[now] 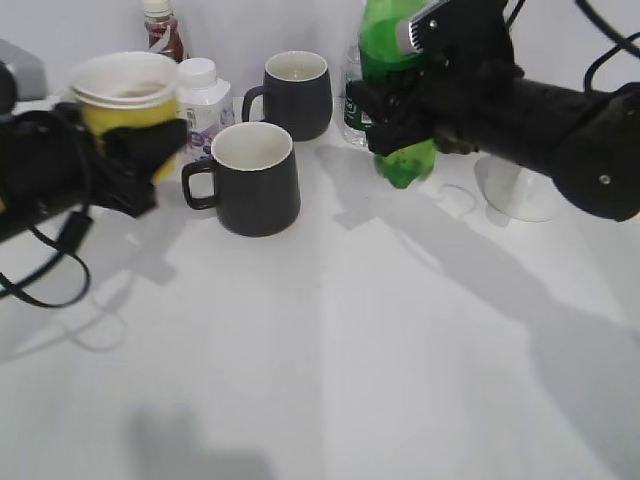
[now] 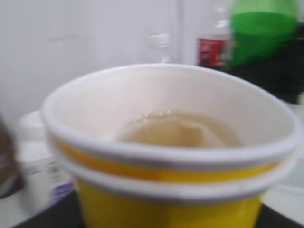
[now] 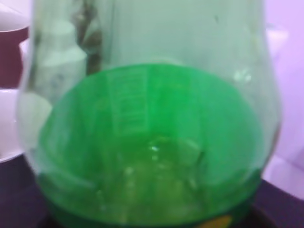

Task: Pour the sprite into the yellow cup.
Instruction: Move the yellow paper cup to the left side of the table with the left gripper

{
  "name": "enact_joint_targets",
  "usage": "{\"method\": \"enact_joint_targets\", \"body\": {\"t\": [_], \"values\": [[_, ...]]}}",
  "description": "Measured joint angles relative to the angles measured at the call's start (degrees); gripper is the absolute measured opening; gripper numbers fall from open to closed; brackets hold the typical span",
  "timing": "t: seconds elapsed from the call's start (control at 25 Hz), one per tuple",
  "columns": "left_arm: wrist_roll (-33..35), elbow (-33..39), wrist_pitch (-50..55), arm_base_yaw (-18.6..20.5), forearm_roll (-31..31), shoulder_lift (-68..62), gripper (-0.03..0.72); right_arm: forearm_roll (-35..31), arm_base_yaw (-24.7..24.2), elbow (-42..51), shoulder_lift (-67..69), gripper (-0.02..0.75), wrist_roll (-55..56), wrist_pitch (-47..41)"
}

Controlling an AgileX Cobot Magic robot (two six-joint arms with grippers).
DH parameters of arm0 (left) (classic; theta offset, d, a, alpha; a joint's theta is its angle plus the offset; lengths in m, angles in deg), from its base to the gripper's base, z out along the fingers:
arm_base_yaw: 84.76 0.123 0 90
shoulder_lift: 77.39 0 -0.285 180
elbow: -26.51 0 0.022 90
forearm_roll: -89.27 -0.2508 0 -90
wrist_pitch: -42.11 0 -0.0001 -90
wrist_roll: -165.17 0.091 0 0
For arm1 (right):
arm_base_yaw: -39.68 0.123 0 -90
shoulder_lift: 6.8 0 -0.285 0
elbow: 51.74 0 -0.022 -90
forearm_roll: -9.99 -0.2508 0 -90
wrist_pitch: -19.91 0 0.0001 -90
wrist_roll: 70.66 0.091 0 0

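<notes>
Bare white tabletop (image 1: 330, 380) fills the foreground; both arms work at the far edge. Left gripper (image 1: 135, 165) is clamped around a small yellow tapered paper cup with white rim (image 1: 125, 95), lifted off the table; a little pale liquid already sits in it (image 2: 178, 133). Right gripper (image 1: 400, 100) grips a tall translucent green plastic bottle (image 1: 400, 150) mid-body, held aloft, roughly upright, well apart from the cup. Cap state is out of view.

Two dark mugs with white insides (image 1: 255, 180) sit between and below the two arms.

Risks:
- paper wall buckles under squeeze, cup slips or slops
- mid-air pour misaligned, stream lands on mugs or table
- bottle tipped too fast, small cup overflows
- arms clip mugs while moving apart
</notes>
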Motion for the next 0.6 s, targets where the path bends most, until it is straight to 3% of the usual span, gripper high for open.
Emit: {"method": "enact_joint_targets", "body": {"t": [0.32, 0.6], "values": [[0.0, 0.0, 3.6, 10.0, 0.3, -0.2, 0.348, -2.4, 0.0, 0.0, 3.3, 0.447, 3.3, 0.6], [0.9, 0.0, -2.0, 12.7, 2.3, -8.2, 0.348, -4.9, 0.0, 0.0, 4.5, 0.447, 3.4, 0.7]]}}
